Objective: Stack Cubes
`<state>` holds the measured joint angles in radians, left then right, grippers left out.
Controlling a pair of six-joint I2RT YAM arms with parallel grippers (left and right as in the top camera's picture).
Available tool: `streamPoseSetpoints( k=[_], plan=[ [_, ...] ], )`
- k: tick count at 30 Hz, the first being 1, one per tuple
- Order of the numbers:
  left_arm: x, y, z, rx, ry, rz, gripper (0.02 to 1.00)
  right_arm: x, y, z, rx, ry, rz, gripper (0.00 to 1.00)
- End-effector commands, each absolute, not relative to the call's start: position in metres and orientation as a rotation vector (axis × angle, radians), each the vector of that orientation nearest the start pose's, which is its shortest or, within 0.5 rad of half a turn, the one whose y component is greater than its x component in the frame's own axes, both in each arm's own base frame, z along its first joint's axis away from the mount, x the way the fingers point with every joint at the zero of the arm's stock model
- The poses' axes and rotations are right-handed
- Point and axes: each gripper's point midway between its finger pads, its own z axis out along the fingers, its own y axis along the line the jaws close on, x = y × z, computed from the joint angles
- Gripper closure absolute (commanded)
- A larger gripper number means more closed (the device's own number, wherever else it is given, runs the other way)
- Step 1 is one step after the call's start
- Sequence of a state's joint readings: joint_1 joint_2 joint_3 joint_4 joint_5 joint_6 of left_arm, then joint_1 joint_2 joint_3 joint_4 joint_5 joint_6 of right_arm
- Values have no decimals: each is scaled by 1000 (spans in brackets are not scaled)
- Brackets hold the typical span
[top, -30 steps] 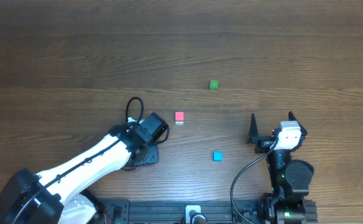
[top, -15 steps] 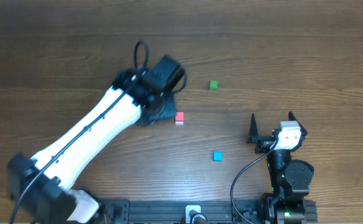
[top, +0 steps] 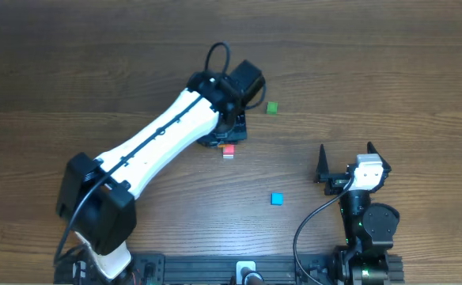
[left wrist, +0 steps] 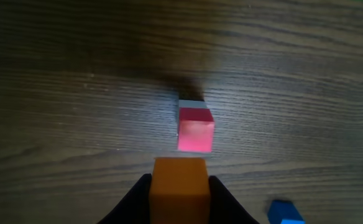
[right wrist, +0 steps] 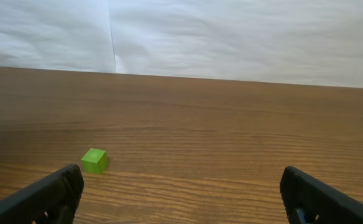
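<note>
My left gripper is shut on an orange cube and hangs above the table just short of a pink cube. A grey-white edge shows under the pink cube. In the top view the left gripper is right behind the pink cube. A green cube lies further back and right, and a blue cube lies nearer the front. My right gripper stands open at the right with nothing in it. The green cube sits ahead of it.
The wooden table is bare around the cubes. The left arm stretches diagonally across the left middle. A white wall rises beyond the table's far edge.
The left arm has swung from the front left up and to the right, bringing its gripper over the pink cube. The right arm and the cubes on the table have stayed put.
</note>
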<state>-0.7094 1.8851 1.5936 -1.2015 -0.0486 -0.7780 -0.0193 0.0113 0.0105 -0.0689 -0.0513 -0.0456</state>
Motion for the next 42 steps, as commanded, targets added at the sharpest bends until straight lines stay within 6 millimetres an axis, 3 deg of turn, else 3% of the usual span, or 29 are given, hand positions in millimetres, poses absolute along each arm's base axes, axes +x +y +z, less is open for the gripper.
streamPoseSetpoints(
  k=[1, 11, 34, 42],
  plan=[
    [289, -251, 97, -60, 3055, -34, 980, 246, 5, 157, -63, 1642, 1, 7],
    [294, -262, 82, -67, 3036, -21, 978, 246, 5, 157, -63, 1642, 1, 9],
    [302, -260, 79, -74, 2986, -3, 980, 246, 5, 157, -63, 1642, 1, 7],
    [306, -255, 91, -113, 2936, -2, 978, 246, 5, 157, -63, 1642, 1, 7]
  ],
)
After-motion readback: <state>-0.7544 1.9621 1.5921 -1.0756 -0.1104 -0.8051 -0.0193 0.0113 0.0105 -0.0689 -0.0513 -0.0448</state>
